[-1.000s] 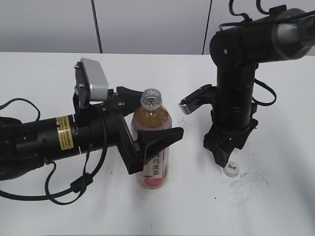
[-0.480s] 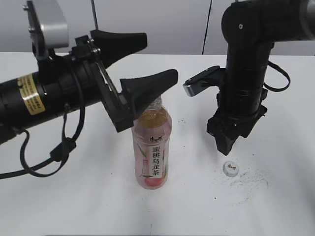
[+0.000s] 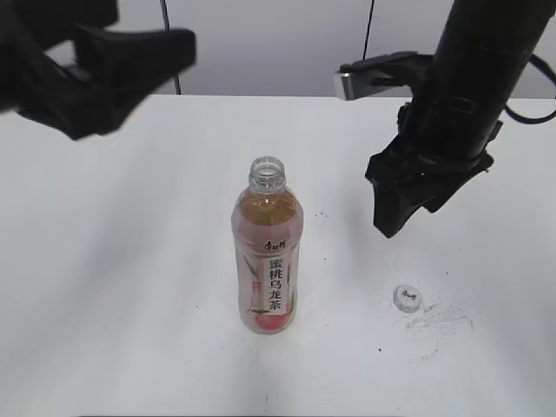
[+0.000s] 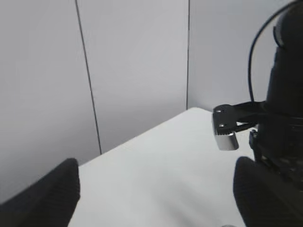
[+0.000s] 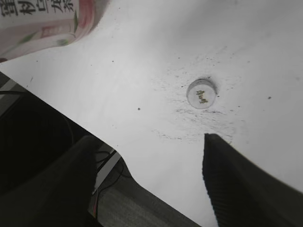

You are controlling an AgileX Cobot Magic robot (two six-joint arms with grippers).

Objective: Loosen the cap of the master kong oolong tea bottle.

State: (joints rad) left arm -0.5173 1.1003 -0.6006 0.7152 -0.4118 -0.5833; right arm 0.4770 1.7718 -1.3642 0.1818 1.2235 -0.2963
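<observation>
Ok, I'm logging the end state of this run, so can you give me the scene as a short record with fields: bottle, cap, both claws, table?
bottle: oolong tea bottle upright on the table, mouth open, no cap on it
cap: cap lying on the table right of the bottle, logo side up, apart from it
left claw: left claw raised at upper left, open, empty
right claw: right claw above the cap, open, empty
table: white table, dark specks near the cap
</observation>
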